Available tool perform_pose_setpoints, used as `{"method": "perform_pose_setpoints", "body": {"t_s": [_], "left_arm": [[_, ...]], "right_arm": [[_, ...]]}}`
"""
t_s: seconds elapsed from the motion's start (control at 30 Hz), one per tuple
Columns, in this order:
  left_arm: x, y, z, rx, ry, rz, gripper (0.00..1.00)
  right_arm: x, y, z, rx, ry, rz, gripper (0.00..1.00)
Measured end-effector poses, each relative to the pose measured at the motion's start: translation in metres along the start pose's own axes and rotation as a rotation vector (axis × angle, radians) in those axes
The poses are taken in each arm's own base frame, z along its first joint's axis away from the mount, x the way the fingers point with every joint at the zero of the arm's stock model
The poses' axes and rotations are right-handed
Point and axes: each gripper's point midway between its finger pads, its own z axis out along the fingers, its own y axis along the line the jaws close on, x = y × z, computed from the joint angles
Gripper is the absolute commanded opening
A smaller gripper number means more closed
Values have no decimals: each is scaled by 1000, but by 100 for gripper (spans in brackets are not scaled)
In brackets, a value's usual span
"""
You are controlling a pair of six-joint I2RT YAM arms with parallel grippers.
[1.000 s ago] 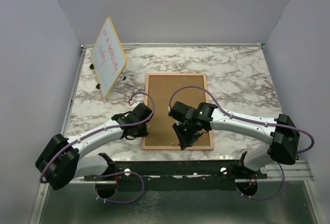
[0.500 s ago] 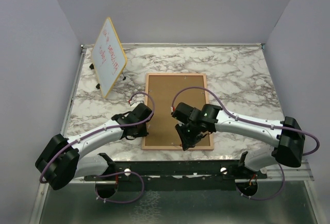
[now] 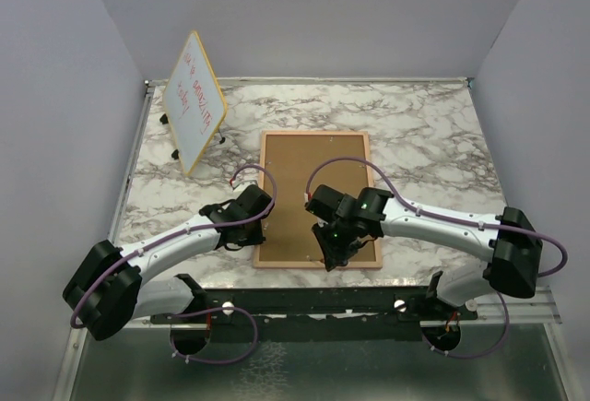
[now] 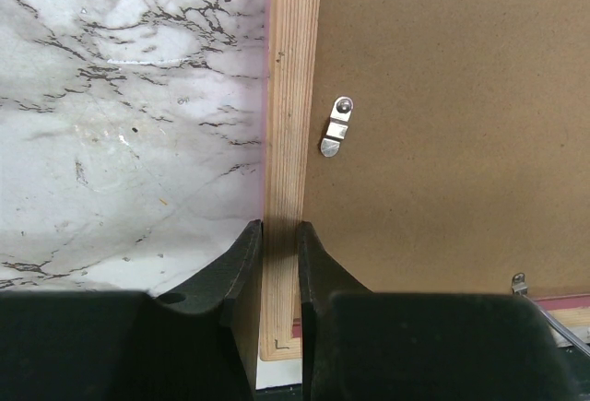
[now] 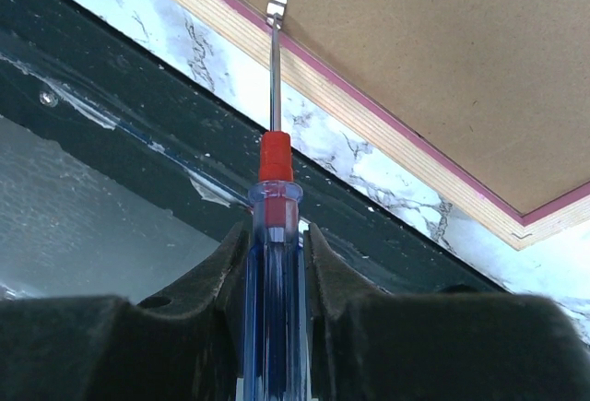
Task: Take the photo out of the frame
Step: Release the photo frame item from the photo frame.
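The right arm has edged slightly toward the near edge; the left arm has not moved. The frame (image 3: 290, 189) lies back-up on the marble table (image 3: 424, 134), and the photo cannot be seen. The left gripper (image 4: 279, 230) is pinched narrowly on the frame's left rail near the corner. The right gripper (image 5: 275, 235) clamps a blue-handled screwdriver (image 5: 274, 198), its tip at a metal clip (image 5: 277, 0) on the frame's near edge. A whiteboard (image 3: 195, 99) leans at the far left, its red writing unreadable.

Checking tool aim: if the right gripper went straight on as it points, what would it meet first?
The right gripper holds a screwdriver; its tip would first meet the metal clip on the frame's near edge, perhaps touching now; depth unclear.
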Motion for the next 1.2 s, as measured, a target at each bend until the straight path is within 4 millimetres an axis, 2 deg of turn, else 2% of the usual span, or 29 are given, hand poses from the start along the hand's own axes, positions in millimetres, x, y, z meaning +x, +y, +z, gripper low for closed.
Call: {"method": "perform_pose_setpoints", "body": {"t_s": [0.33,0.63,0.9,1.07,1.2], "left_arm": [[0,0,0,3,-4,0,0],[0,0,0,4,-6,2,0],[0,0,0,4,-7,2,0],[-1,1,0,2,-8,3,0],[-1,1,0,2,-9,4,0]], "right_arm": [[6,2,5,-7,50,5,1],[-11,14,9,-58,-17,-6,1],[-15,10,5,-41,-49,2,1],[-9,4,-9,-46,-73,5,1],[5,-4,-6,-30,-40,4,1]]}}
